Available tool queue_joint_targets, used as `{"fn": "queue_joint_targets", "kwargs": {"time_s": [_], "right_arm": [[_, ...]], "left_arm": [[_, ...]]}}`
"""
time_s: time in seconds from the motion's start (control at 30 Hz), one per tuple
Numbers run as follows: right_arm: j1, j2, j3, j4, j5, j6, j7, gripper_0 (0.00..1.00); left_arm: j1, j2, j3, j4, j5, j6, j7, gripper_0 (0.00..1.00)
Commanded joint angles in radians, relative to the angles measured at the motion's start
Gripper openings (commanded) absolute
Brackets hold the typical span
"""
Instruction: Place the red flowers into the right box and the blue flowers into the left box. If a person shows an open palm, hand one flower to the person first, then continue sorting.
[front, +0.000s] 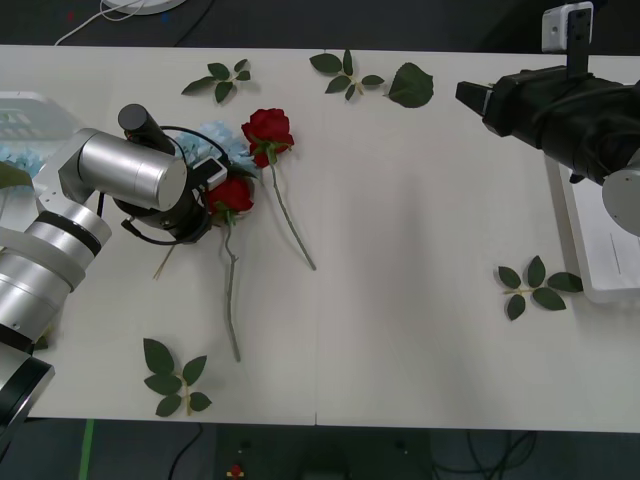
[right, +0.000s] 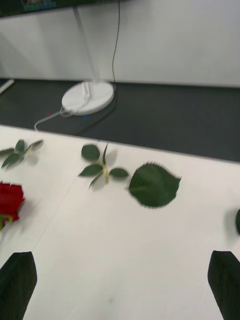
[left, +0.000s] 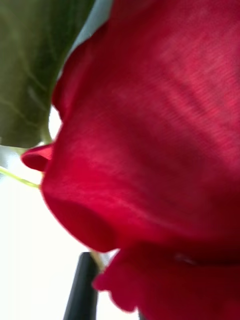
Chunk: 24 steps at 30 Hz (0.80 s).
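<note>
My left gripper (front: 218, 198) is down on the table at the bloom of a red flower (front: 232, 194), whose stem runs toward the front edge. In the left wrist view that bloom (left: 150, 150) sits very close, with one black finger (left: 82, 290) drawn in beside another flower's stem. A second red flower (front: 267, 130) lies just behind. A blue flower (front: 216, 138) peeks out from behind my left wrist. The left box (front: 22, 108) holds blue blooms. My right gripper (front: 472, 95) hovers open at the back right, near the right box (front: 598, 268).
Loose green leaf sprigs lie at the back (front: 222, 80), back centre (front: 348, 75), front left (front: 172, 378) and right (front: 532, 285). A large single leaf (right: 152, 185) lies ahead of my right gripper. A white screen-stand base (right: 88, 97) stands beyond the table's far edge.
</note>
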Motion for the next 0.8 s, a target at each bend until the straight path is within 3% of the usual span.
{"fn": "queue_joint_targets", "kwargs": {"time_s": [0.03,0.23,0.43,0.8], "right_arm": [[-0.114,-0.043,0.0,-0.046,-0.114,0.172,0.073,1.0],[-0.141,-0.043,-0.099,-0.044,-0.36,0.464,0.283,1.0],[-0.146,-0.091,-0.156,-0.046,-0.558,0.639,0.454,1.0],[-0.138,-0.304,-0.144,-0.015,-0.926,0.721,0.667,1.0]], "left_arm": [[-0.006,-0.02,-0.01,0.002,-0.007,-0.012,-0.052,0.0],[-0.006,-0.02,-0.01,0.002,-0.007,-0.012,-0.052,0.0],[-0.006,-0.02,-0.01,0.002,-0.007,-0.012,-0.052,0.0],[0.014,0.0,0.034,-0.013,-0.007,0.006,-0.057,0.0]]}}
